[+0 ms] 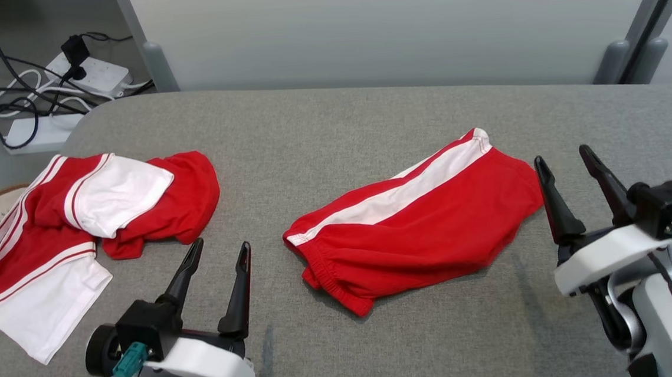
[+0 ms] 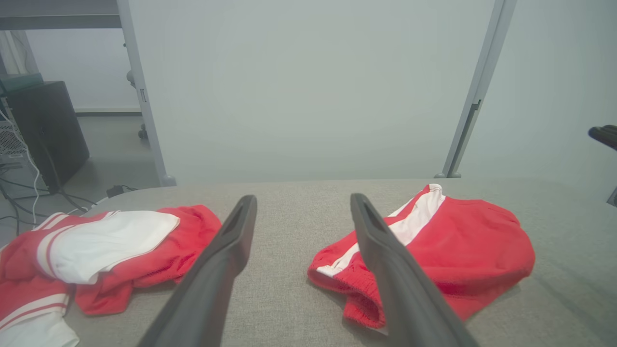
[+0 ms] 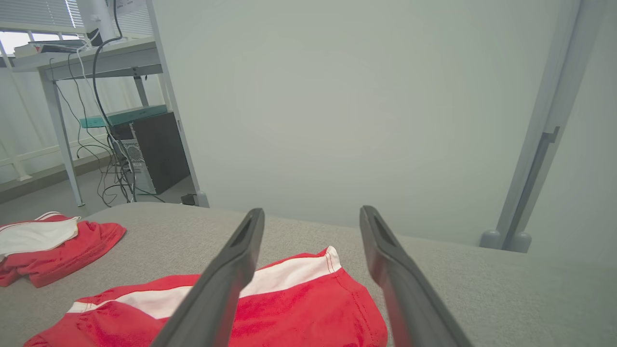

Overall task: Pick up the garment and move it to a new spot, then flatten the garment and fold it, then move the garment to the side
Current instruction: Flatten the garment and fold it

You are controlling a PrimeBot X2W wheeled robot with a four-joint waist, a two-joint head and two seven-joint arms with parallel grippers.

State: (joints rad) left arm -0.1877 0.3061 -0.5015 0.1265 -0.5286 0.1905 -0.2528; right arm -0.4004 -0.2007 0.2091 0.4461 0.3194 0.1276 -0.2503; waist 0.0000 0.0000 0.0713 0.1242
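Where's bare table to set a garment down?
Free: the far strip of the table behind the clothes, and the gap between the left pile and the red shorts, ahead of the left hand. Crowded: the left end, under the pile.

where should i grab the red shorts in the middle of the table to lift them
Probably the gathered waistband of the red shorts, coming from the near left with the open left hand: it is the thick, bunched edge, lying closest to that hand.
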